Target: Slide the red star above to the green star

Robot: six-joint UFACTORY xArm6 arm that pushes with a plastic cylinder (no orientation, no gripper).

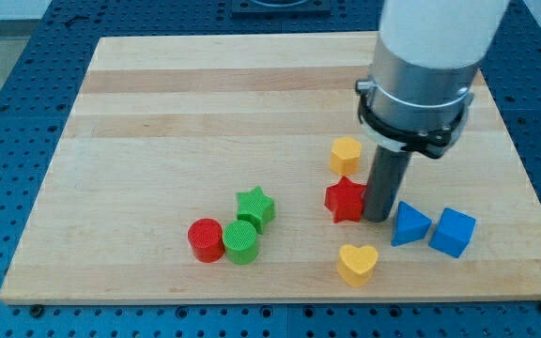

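The red star [345, 199] lies right of the board's middle, toward the view's bottom. My tip [378, 219] stands right against the red star's right side, touching or nearly touching it. The green star [255, 207] lies about a hundred pixels to the view's left of the red star, at nearly the same height.
A red cylinder [206, 239] and a green cylinder [240, 242] sit just below-left of the green star. A yellow hexagonal block [346, 153] lies above the red star. A yellow heart [357, 264] lies below it. A blue triangle [410, 224] and blue cube [453, 232] lie right of my tip.
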